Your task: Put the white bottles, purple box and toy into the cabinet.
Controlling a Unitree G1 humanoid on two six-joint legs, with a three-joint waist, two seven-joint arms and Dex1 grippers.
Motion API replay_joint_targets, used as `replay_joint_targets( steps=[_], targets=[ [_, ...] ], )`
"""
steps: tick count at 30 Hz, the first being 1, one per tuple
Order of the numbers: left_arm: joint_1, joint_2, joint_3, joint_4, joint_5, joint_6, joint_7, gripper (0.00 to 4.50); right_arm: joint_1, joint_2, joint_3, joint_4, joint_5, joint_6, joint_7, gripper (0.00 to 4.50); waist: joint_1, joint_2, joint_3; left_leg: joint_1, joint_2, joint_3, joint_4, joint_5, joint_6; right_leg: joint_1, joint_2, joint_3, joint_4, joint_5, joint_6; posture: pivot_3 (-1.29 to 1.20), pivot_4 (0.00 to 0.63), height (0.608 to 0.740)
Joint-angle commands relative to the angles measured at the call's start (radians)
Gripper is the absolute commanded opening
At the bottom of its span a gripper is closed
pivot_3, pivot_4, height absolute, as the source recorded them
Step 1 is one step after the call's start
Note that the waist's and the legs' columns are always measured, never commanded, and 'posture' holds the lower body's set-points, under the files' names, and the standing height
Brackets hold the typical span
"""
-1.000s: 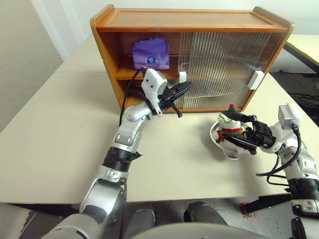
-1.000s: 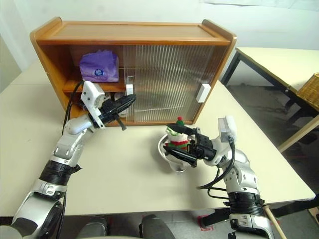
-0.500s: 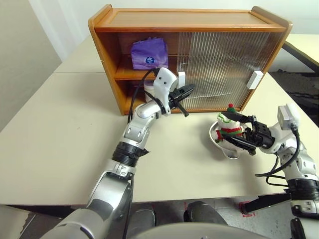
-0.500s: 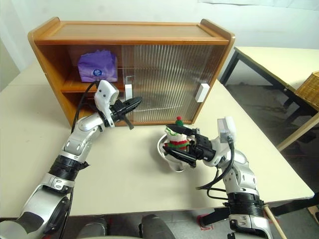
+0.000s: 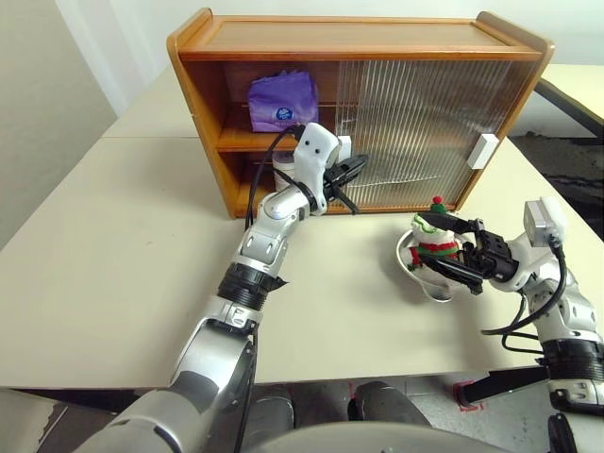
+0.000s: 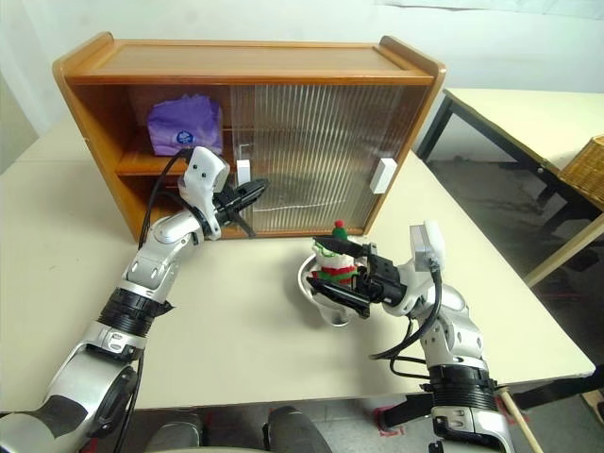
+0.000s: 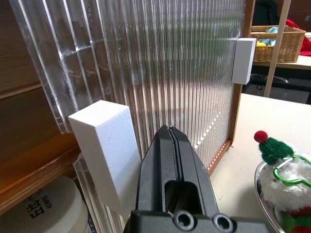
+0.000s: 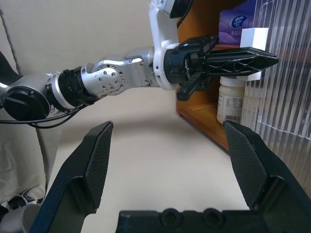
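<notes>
The cabinet [image 5: 359,38] stands at the back of the table, its left part uncovered. On its upper shelf lies the purple box [image 5: 282,102]. One white bottle [image 7: 39,208] stands on the lower shelf. My left gripper [image 5: 354,168] is shut and empty, its tip right beside the white block handle [image 7: 104,145] of the ribbed sliding door. The toy [image 5: 436,241] sits in a metal bowl [image 5: 415,274] at the front right. There my right gripper [image 5: 421,242] stands open by the toy.
A second white handle [image 5: 487,151] sits at the right end of the ribbed doors [image 5: 415,123]. Another table [image 6: 510,109] and a woven basket [image 6: 585,165] stand off to the right. Bare tabletop [image 5: 123,236] stretches left of my left arm.
My left gripper has moved forward and a little down, from in front of the cabinet up to the door's white handle. The right gripper and toy have stayed put.
</notes>
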Motion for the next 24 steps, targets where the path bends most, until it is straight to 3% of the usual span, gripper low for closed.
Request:
replay_joint_targets(
  steps=[1, 24],
  targets=[
    [-0.009, -0.003, 0.045, 0.020, -0.028, 0.040, 0.025, 0.04, 0.005, -0.003, 0.005, -0.007, -0.011, -0.006, -0.002, 4.50, -0.001, 0.000, 0.000, 0.000, 0.000, 0.000, 0.000, 0.000, 0.000, 0.000, 0.000, 0.000, 0.000, 0.000, 0.000, -0.16, 0.000, 0.740],
    [0.088, 0.094, 0.106, -0.084, -0.063, 0.107, 0.052, 0.04, 0.011, -0.009, 0.001, 0.005, -0.011, -0.014, 0.011, 4.50, -0.021, 0.000, 0.000, 0.003, 0.000, 0.000, 0.000, 0.002, -0.001, 0.002, 0.000, -0.001, 0.000, 0.002, 0.003, -0.16, 0.000, 0.740]
  ],
)
